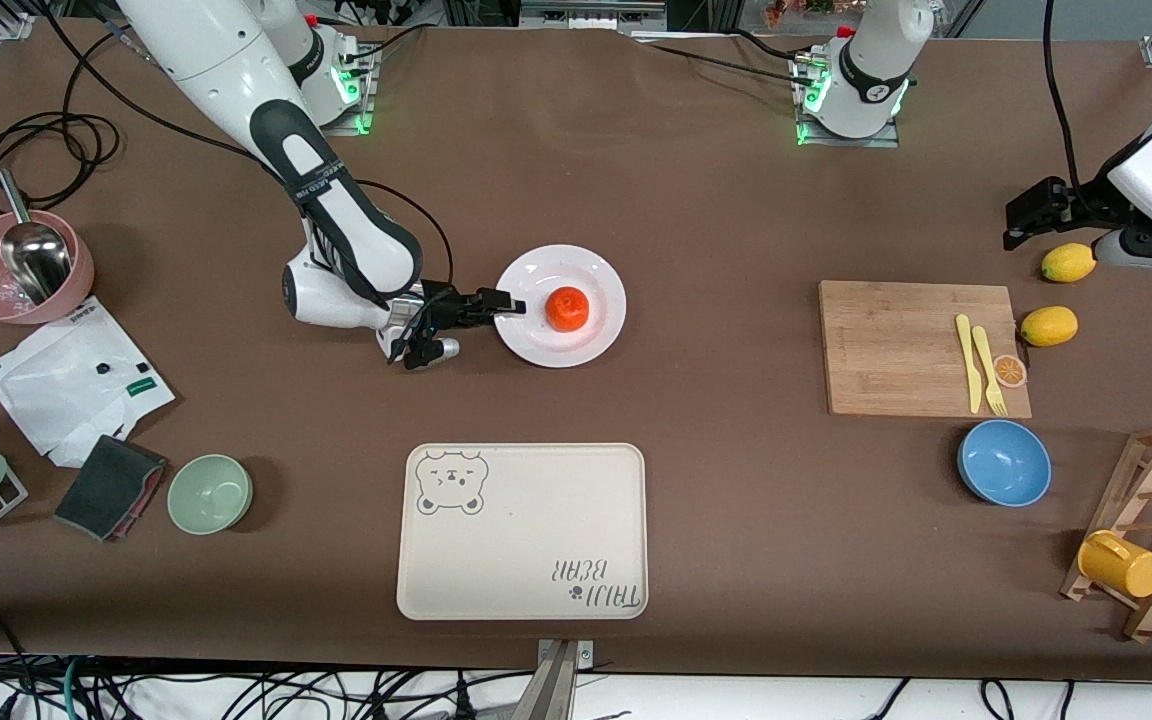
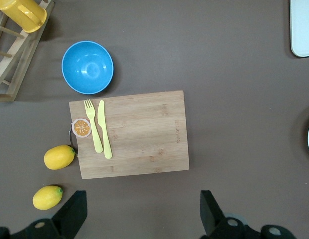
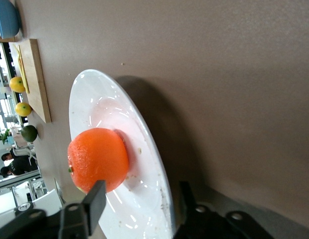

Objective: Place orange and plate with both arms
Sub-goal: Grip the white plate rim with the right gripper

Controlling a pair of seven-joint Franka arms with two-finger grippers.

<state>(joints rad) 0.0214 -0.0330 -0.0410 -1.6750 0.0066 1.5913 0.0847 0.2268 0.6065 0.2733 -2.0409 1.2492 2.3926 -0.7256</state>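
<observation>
Low in the front view's middle lies the cream bear-print tray (image 1: 521,532), bare. Above it, at frame centre, the plate (image 1: 561,305) carries the orange (image 1: 567,308). The right gripper (image 1: 508,305) straddles the plate's rim, one finger above and one below; the fingers do not yet pinch the rim. At the upper right edge the left gripper (image 2: 143,215) waits above the table beside the cutting board (image 2: 129,133), jaws wide apart, its arm cut off.
</observation>
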